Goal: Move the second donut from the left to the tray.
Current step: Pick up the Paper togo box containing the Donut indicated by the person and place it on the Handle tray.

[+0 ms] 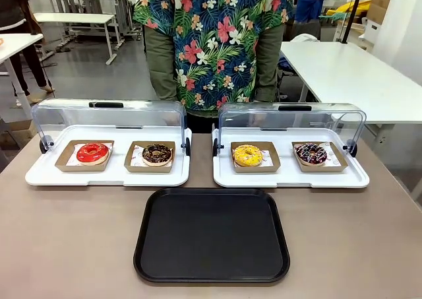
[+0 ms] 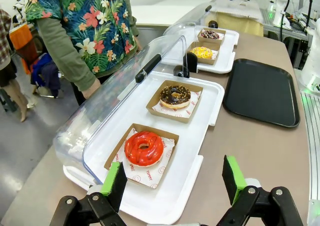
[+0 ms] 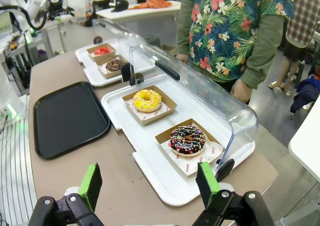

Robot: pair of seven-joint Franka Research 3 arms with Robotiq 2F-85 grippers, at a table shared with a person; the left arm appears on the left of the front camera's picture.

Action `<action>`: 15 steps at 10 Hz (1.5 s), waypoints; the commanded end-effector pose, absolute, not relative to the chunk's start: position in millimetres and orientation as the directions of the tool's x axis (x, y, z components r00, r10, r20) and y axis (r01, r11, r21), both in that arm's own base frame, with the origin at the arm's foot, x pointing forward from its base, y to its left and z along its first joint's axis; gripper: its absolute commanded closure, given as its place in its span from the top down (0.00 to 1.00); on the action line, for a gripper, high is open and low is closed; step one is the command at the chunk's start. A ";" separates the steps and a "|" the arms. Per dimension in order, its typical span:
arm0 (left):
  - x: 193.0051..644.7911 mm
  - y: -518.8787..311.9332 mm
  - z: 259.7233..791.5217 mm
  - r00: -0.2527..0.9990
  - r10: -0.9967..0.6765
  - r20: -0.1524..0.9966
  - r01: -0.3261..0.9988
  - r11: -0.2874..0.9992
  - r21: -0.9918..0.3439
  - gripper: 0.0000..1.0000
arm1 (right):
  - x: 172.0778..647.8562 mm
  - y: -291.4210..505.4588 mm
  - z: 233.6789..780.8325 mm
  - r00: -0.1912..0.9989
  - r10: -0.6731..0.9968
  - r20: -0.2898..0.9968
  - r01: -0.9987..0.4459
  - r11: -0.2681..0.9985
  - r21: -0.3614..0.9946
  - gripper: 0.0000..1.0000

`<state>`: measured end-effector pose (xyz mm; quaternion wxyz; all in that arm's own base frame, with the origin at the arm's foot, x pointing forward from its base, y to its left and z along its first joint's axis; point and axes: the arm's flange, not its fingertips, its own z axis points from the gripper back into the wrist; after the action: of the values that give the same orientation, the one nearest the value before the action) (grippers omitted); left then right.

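Target donut: the dark chocolate-frosted ring donut with small light sprinkles (image 2: 175,96) lies flat in a shallow brown cardboard tray lined with white paper (image 2: 189,114), second from the left in the front view, untouched.
Position relative to the left jaws: ahead of the left gripper (image 2: 175,182) and well apart from it, near the line running out between the two green pads; the red-glazed ring donut (image 2: 144,147) lies between the jaws and the target.
Left jaws: spread wide, holding nothing, hovering at the near edge of the white display tray (image 2: 210,94) with its raised clear plastic lid (image 2: 120,99).
Right jaws: the right gripper (image 3: 150,186) is likewise spread wide and empty; the target lies far ahead of it (image 3: 114,65), on the other display tray.
Destination: the large flat black rectangular tray with low raised rim (image 2: 260,91) lies bare, off to the side of the left jaws and beyond them.
Step in hand: judged as the start, the approach not yet made.
Next move: judged to require the left jaws to pass over the red donut, descend, and close on the target or its cardboard tray without crushing the frosting.
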<state>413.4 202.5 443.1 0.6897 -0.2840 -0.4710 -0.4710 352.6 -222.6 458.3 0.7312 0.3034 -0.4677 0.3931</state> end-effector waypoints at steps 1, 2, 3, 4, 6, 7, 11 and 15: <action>413.4 202.8 444.8 0.108 -0.384 0.917 0.919 0.391 0.056 1.00 | 353.9 -223.0 459.6 0.231 0.283 0.931 -0.862 0.502 0.061 1.00; 413.4 202.8 444.8 0.108 -0.384 0.917 0.919 0.391 0.056 1.00 | 353.9 -223.0 459.6 0.231 0.283 0.931 -0.862 0.502 0.061 1.00; 413.4 202.8 444.8 0.108 -0.384 0.917 0.919 0.391 0.056 1.00 | 353.9 -223.0 459.6 0.231 0.283 0.931 -0.862 0.502 0.061 1.00; 413.4 202.8 444.8 0.108 -0.384 0.917 0.919 0.391 0.056 1.00 | 353.9 -223.0 459.6 0.231 0.283 0.931 -0.862 0.502 0.061 1.00; 413.4 202.8 444.8 0.108 -0.384 0.917 0.919 0.391 0.056 1.00 | 353.9 -223.0 459.6 0.231 0.283 0.931 -0.862 0.502 0.061 1.00; 413.4 202.8 444.8 0.108 -0.384 0.917 0.919 0.391 0.056 1.00 | 353.9 -223.0 459.6 0.231 0.283 0.931 -0.862 0.502 0.061 1.00; 413.4 202.8 444.8 0.108 -0.384 0.917 0.919 0.391 0.056 1.00 | 353.9 -223.0 459.6 0.231 0.283 0.931 -0.862 0.502 0.061 1.00; 413.4 202.8 444.8 0.108 -0.384 0.917 0.919 0.391 0.056 1.00 | 353.9 -223.0 459.6 0.231 0.283 0.931 -0.862 0.502 0.061 1.00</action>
<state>413.4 202.5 443.1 0.6897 -0.2840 -0.4710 -0.4710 352.6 -222.7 458.3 0.7312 0.3034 -0.4677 0.3931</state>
